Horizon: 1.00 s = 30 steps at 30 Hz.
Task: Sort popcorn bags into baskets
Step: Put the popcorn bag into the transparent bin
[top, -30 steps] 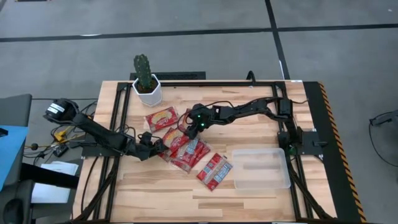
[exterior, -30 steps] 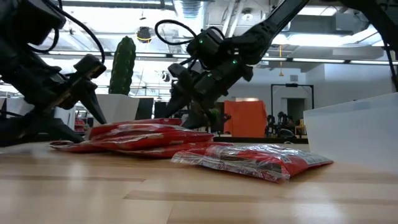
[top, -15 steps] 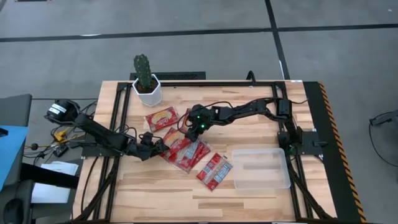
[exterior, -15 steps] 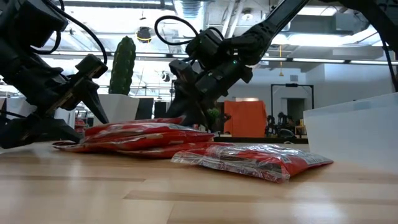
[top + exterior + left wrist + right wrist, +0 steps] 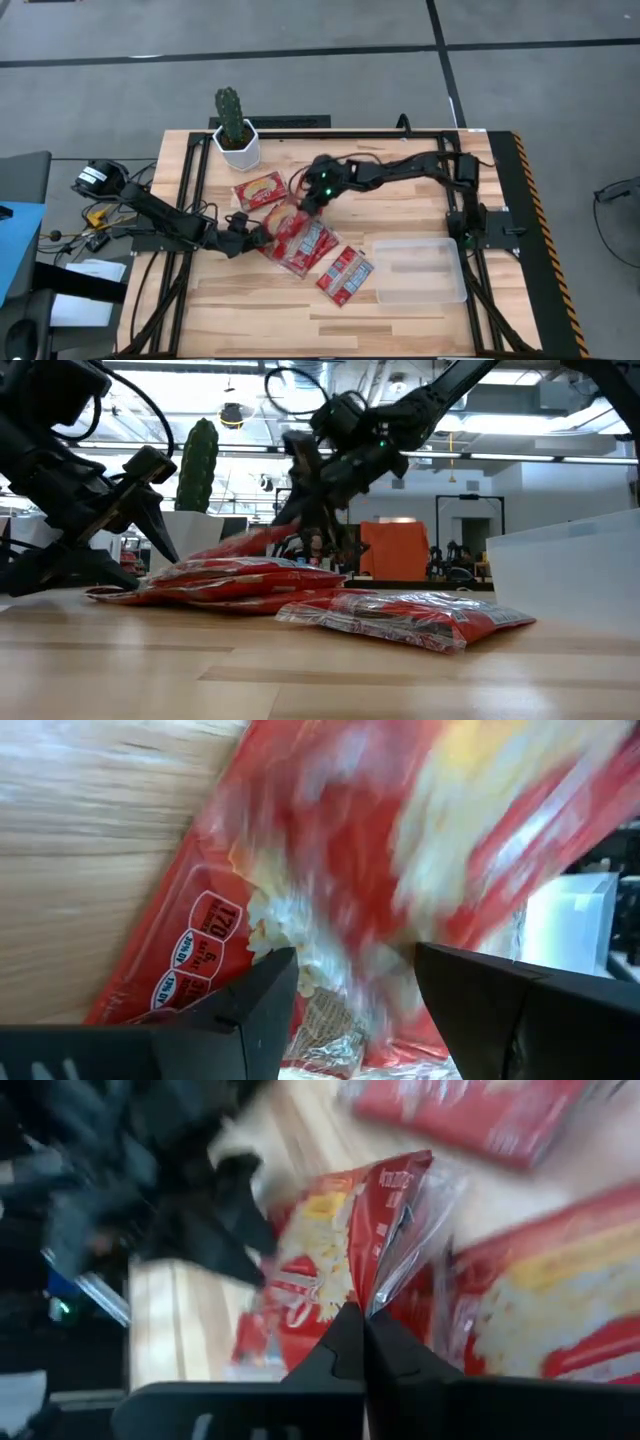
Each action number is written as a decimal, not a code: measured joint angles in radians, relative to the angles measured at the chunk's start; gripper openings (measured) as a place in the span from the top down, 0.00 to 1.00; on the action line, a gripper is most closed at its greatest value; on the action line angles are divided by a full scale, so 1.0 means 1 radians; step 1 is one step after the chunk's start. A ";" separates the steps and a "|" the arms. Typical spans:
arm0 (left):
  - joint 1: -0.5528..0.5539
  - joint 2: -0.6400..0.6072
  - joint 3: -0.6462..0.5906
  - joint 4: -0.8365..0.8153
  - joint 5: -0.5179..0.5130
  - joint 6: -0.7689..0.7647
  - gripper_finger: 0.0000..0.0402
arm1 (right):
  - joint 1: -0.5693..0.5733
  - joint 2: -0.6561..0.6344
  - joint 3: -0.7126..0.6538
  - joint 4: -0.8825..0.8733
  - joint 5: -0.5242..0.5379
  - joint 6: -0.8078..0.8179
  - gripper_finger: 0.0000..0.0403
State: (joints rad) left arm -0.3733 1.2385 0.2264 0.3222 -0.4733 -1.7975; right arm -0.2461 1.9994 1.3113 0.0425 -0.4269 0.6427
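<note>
Several red popcorn bags lie in an overlapping pile (image 5: 305, 245) at mid-table. One more lies flat behind them (image 5: 259, 190), and another (image 5: 345, 275) lies beside the basket, a clear tray (image 5: 420, 270). My right gripper (image 5: 299, 207) is shut on the top bag (image 5: 240, 545) at the pile's far side. My left gripper (image 5: 256, 236) stands open at the pile's left edge, low over the table; in its wrist view the bags (image 5: 330, 870) fill the space ahead of its fingers (image 5: 250, 1010). My right gripper pinches the top bag's sealed edge (image 5: 374, 1288) between its two shut fingers, coming slanting down from the far right. That end (image 5: 280, 536) is raised and the bag tilts, its lower end resting on the pile (image 5: 190, 572). Whether my left gripper touches the pile I cannot tell.
A cactus in a white pot (image 5: 236, 135) stands at the far left of the table. A black frame rail (image 5: 470, 225) runs along the right side behind the tray. Bare wood lies along the near edge (image 5: 300, 320).
My right gripper has shut on the top bag's edge and risen, drawing back a little toward the far right. The bag's held end has lifted off the pile and tipped up, while its other end has stayed on the pile.
</note>
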 joint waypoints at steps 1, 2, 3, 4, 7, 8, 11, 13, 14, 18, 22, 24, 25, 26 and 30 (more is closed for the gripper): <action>0.000 0.001 0.000 0.015 0.003 0.018 0.50 | -0.012 -0.017 0.000 -0.006 0.002 -0.005 0.99; 0.000 0.001 -0.001 0.026 0.006 0.036 0.50 | -0.024 -0.035 0.000 -0.019 0.003 -0.012 0.99; 0.000 0.001 -0.001 0.034 0.006 0.045 0.50 | -0.037 -0.054 0.000 -0.038 0.004 -0.020 0.99; 0.000 0.001 -0.001 0.040 0.006 0.051 0.50 | -0.048 -0.073 0.000 -0.053 0.005 -0.027 0.99; 0.000 0.001 -0.001 0.040 0.005 0.051 0.50 | -0.079 -0.149 0.000 -0.167 0.007 -0.095 0.99; 0.000 0.001 -0.001 0.040 0.005 0.051 0.50 | -0.086 -0.177 0.000 -0.211 0.006 -0.125 0.99; 0.000 0.001 -0.001 0.040 0.005 0.063 0.50 | -0.106 -0.271 0.000 -0.397 0.005 -0.229 0.99; 0.000 0.001 -0.001 0.040 0.005 0.077 0.50 | -0.112 -0.339 0.000 -0.513 0.006 -0.290 0.99; 0.000 0.001 -0.001 0.040 0.005 0.081 0.50 | -0.113 -0.374 0.000 -0.581 0.006 -0.317 0.99; 0.000 0.001 -0.001 0.041 0.006 0.096 0.50 | -0.101 -0.524 0.000 -0.827 0.006 -0.395 0.99; 0.000 0.001 -0.001 0.041 0.005 0.104 0.50 | -0.066 -0.669 0.000 -1.015 0.005 -0.451 0.99; 0.000 0.001 -0.001 0.041 0.006 0.104 0.50 | -0.042 -0.732 0.000 -1.106 0.006 -0.475 1.00; 0.000 0.001 -0.001 0.040 0.006 0.104 0.50 | -0.029 -0.760 0.000 -1.153 0.010 -0.483 1.00; 0.000 0.000 -0.001 0.039 0.006 0.104 0.50 | -0.017 -0.781 0.000 -1.197 0.014 -0.486 1.00; 0.000 0.000 0.000 0.034 0.005 0.104 0.50 | 0.056 -0.840 0.000 -1.344 0.044 -0.492 1.00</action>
State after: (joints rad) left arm -0.3733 1.2388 0.2260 0.3558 -0.4679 -1.6932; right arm -0.1900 1.1591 1.3113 -1.3018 -0.3833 0.1507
